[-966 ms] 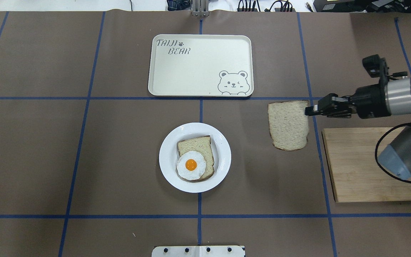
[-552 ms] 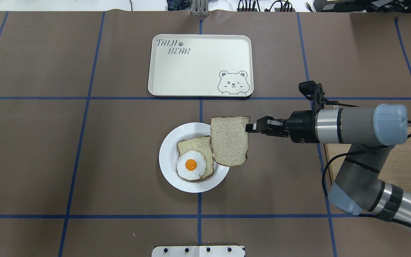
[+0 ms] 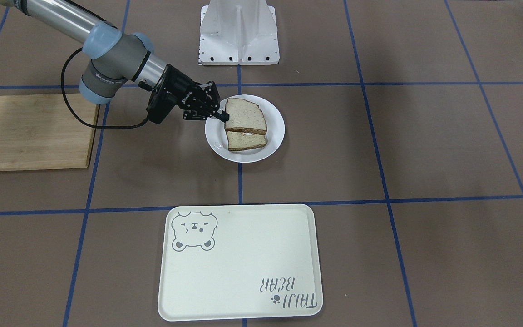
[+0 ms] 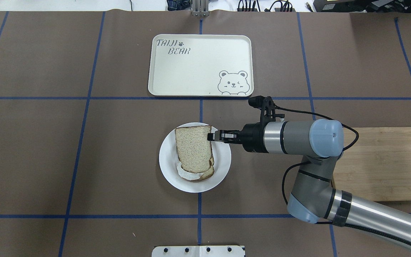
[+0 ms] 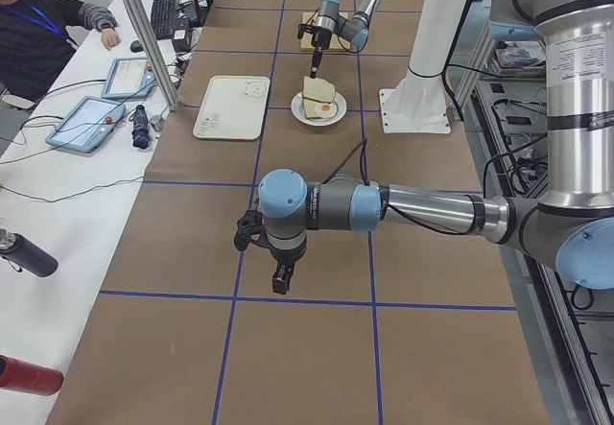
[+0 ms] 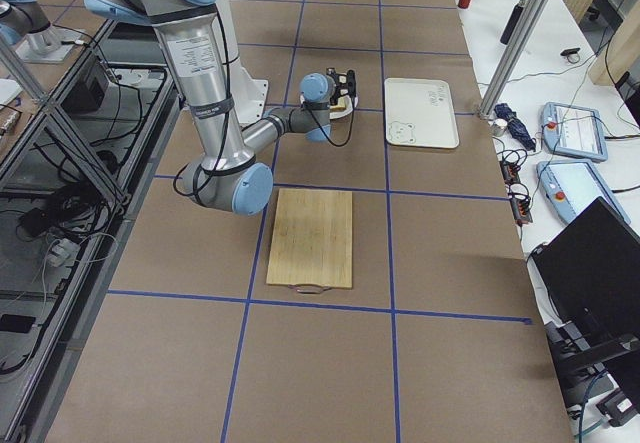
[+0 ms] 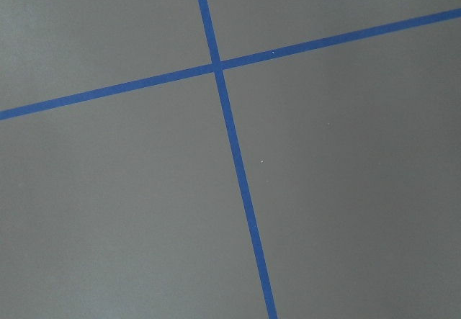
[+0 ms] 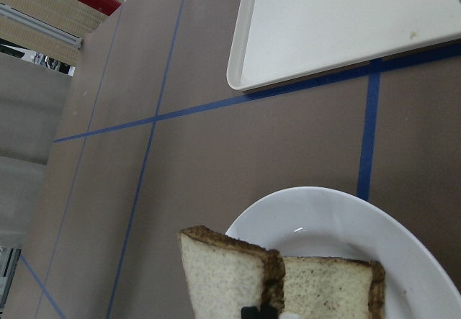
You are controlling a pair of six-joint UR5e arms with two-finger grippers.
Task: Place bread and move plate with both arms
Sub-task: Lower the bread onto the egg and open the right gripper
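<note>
At the far left side, seen only from the camera at the table's end, the left arm (image 5: 384, 204) reaches high over the brown table (image 4: 48, 150) and its left gripper (image 5: 278, 283) points down above the blue tape lines (image 4: 30, 97). From this view I cannot tell if its jaws are spread or pressed together, and its wrist camera shows only the table and a crossing of tape. Going to the middle, the cream tray (image 4: 198, 64) with the bear drawing lies at the far side of the table, apart from the other things. Nearer to the robot is the white plate (image 4: 166, 167), on the central tape line. The bread (image 4: 193, 148) is over this plate, on top of a second slice (image 4: 208, 174). This slice carries a fried egg (image 4: 183, 174), and only a white edge of the egg shows from under the bread. I cannot tell if the bread rests fully on it. Just right of the bread, the right gripper (image 4: 211, 136) pinches the crust at the bread's upper right corner between its black fingertips. The right arm (image 4: 298, 137) stretches almost level from the right. Further right, the wooden cutting board (image 4: 380, 164) lies on the table, partly under this arm.
</note>
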